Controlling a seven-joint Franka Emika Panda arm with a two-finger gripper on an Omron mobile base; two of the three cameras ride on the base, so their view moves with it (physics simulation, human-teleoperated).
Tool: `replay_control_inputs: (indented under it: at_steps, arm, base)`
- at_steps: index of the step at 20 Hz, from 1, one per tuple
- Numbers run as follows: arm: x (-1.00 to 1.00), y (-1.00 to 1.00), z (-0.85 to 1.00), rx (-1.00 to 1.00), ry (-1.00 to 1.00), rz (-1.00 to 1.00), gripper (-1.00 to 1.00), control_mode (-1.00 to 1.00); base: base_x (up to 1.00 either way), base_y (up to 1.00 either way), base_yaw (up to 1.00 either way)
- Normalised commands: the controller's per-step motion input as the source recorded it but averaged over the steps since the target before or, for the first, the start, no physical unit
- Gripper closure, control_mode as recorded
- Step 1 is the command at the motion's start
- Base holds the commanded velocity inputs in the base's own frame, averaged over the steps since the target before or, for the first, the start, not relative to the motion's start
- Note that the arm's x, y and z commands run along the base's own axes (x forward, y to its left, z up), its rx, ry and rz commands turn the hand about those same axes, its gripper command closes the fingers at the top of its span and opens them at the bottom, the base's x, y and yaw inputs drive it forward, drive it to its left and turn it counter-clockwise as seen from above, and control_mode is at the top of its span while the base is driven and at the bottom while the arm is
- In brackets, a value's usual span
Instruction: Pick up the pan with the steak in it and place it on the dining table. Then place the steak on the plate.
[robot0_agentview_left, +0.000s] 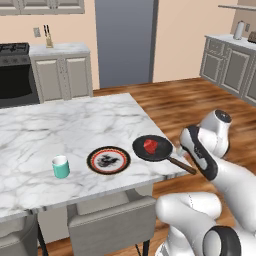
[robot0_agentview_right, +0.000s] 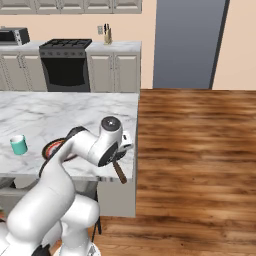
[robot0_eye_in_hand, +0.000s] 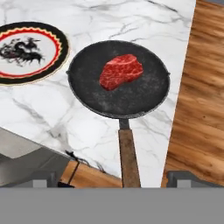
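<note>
- Jaws: stood spread wide and held nothing; in the hand view the two fingertips (robot0_eye_in_hand: 39, 178) sat at the bottom corners of the frame, either side of the pan's handle and clear of it.
- Pan (robot0_eye_in_hand: 118, 78): rested flat on the marble surface (robot0_agentview_left: 60, 125) near its right edge, centre of the hand view; the brown handle ran down the frame and overhung the edge.
- Steak (robot0_eye_in_hand: 120, 71): lay inside the pan, slightly left of its middle.
- Plate (robot0_eye_in_hand: 29, 52): upper left of the hand view, on the same surface just beside the pan, not touching it.
- Cup (robot0_agentview_left: 61, 166): teal, upright, left of the plate in the left base view, well apart from the pan.
- Stove (robot0_agentview_left: 17, 72): upper left of the left base view, against the far wall.
</note>
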Motion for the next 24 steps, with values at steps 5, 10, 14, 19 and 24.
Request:
replay_control_inputs:
  at_steps: [5,10,14,19,24]
  arm:
    - [0.55,0.54,0.14,-0.04,-0.03,-0.17,-1.0,-1.0]
    - [0.77,0.45,0.0,-0.02,0.04,-0.2,-1.0,-1.0]
    - [0.59,0.11,0.06,0.01,0.14,-0.12,-1.0,-1.0]
    - [0.19,0.0,0.02,0.0,0.06,-0.02,-1.0,-1.0]
    - [0.08,0.0,-0.05,0.04,0.05,0.0,-1.0,-1.0]
  base:
    - [0.0,0.0,0.0]
    - [0.0,0.0,0.0]
    - [0.0,0.0,0.0]
    - [0.0,0.0,0.0]
    - [0.0,0.0,0.0]
